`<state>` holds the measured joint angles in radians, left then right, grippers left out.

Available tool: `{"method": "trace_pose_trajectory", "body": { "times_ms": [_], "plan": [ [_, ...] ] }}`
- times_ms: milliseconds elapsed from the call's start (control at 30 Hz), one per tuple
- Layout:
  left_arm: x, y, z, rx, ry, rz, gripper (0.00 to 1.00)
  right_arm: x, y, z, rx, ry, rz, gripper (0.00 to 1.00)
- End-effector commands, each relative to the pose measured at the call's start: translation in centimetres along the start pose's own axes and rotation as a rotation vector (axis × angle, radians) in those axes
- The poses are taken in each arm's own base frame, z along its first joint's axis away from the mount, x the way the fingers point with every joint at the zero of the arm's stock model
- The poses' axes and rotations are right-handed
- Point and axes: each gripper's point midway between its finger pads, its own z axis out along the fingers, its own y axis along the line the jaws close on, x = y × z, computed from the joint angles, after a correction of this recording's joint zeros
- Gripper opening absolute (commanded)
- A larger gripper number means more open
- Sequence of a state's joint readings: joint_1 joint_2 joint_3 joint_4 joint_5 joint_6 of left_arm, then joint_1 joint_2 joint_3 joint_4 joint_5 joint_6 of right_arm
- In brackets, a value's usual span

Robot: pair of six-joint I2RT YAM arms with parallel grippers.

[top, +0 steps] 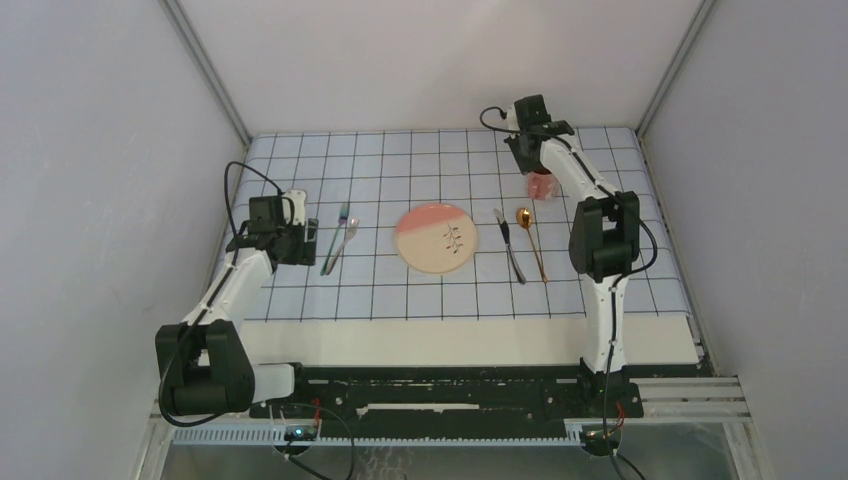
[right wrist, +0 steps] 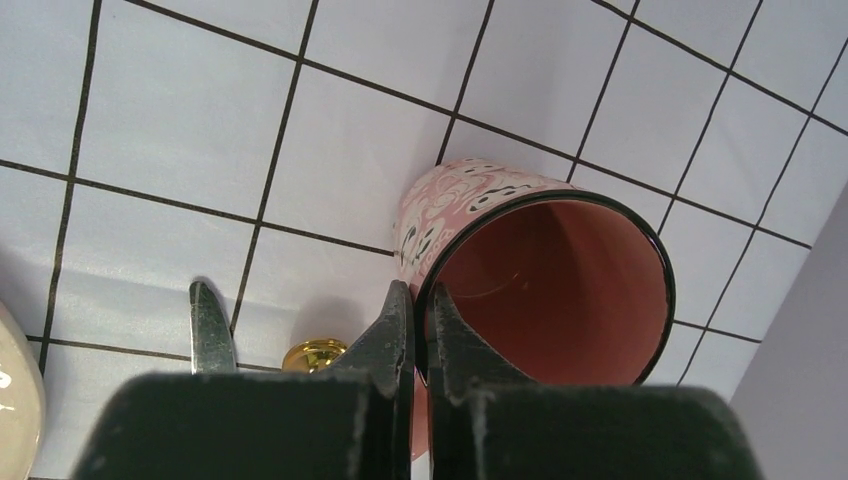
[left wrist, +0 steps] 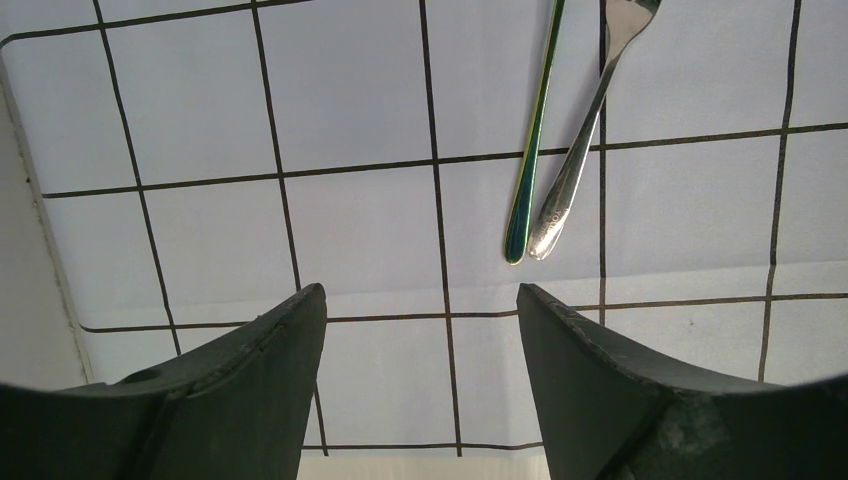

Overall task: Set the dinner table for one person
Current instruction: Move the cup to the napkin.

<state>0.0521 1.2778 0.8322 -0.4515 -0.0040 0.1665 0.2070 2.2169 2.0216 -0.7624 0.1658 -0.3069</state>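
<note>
Dinner table point(top: 450, 342), white with a black grid, smooth

We find no word, number or brand that we can read in any view. The nearest thing is a small stamped mark near the end of the handle of the silver fork point(left wrist: 549, 222), seen from the left wrist. It is too small and blurred for us to make out. The dark marks at the middle of the plate point(top: 424, 246) look to us like a painted motif, not letters. The black-and-white swirls on the outside of the pink cup point(right wrist: 470, 198) are pattern only — we read no text in them.
</note>
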Motion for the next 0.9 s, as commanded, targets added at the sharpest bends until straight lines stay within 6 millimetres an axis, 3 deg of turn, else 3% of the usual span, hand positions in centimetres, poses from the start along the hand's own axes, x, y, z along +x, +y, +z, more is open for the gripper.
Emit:
{"method": "trace_pose_trajectory", "body": {
  "times_ms": [0,100,267,467,633,867],
  "plan": [
    [0.0,0.4,-0.1,-0.018,-0.017,0.022,0.75,-1.2,-2.8,0.7,0.101,-0.033,0.010,0.00],
    [0.0,0.4,0.0,-0.019,-0.014,0.022,0.75,-1.7,-4.1,0.5,0.161,-0.058,0.015,0.00],
    [-0.1,0.4,0.2,-0.016,-0.012,0.021,0.75,-3.2,-6.2,-1.4,0.218,-0.120,0.053,0.00],
    [0.0,0.3,0.2,-0.011,-0.009,0.019,0.75,-2.3,-7.8,-2.0,0.244,-0.103,0.094,0.00],
    [-0.1,0.3,0.1,-0.010,-0.012,0.019,0.75,-2.8,-8.6,-2.3,0.228,-0.133,0.120,0.00],
    [0.6,0.3,0.2,-0.013,0.004,0.020,0.75,-5.0,-8.5,-3.1,0.192,-0.212,0.155,0.00]
  ]
}}
